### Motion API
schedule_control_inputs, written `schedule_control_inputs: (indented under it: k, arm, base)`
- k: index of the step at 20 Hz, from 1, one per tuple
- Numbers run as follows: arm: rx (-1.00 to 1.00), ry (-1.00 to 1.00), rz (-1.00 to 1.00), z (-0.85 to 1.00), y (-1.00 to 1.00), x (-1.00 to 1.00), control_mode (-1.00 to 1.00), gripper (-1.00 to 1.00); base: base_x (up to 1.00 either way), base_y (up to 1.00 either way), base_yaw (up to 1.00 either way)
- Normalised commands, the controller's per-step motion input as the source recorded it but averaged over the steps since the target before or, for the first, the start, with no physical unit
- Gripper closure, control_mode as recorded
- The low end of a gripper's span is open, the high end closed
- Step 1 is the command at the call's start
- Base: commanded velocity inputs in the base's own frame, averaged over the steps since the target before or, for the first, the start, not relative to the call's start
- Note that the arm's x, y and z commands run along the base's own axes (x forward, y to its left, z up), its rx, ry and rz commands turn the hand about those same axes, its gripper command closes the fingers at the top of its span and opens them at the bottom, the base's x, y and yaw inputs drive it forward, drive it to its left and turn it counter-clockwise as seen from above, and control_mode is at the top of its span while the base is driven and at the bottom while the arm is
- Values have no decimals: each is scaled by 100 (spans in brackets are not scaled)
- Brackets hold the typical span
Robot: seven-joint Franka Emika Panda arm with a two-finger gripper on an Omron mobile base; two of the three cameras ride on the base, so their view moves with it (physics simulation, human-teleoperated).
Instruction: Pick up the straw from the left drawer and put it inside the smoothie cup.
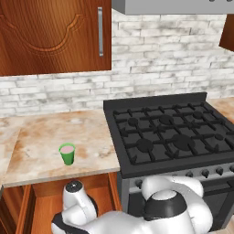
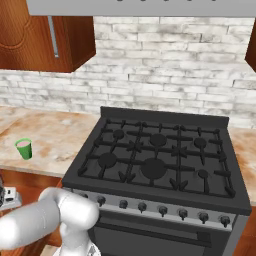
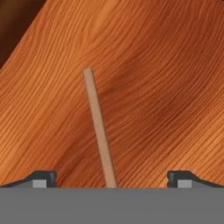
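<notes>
- Gripper (image 3: 112, 178) down inside the open drawer (image 3: 166, 78); fingers (image 3: 43, 178) spread wide, only their tips showing, gripping nothing.
- Straw (image 3: 99, 127) lies flat on the drawer bottom, running between the fingers; its near end is hidden behind the grey gripper body, its far end free with bare wood all round.
- Whether the fingers touch the straw or the wood: cannot tell.
- Left base view: arm drops below the worktop (image 1: 41, 137) edge into the drawer; wrist mostly hidden, drawer cut off by the frame.
- Cup (image 1: 67, 153) upright on the worktop left of the stove (image 1: 169, 132), near the front edge, open room around it.
</notes>
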Motion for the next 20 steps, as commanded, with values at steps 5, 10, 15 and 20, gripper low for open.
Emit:
schedule_control_inputs:
  k: [5,10,15,20]
  arm:
    - [0,0,1,-48,8,27,-100,-100]
    - [1,0,3,-49,23,5,-100,-100]
    - [3,0,3,-42,28,0,-100,-100]
    - [2,0,4,-49,24,0,-100,-100]
  base:
    - [0,0,0]
    - [0,0,0]
    - [0,0,0]
    - [0,0,0]
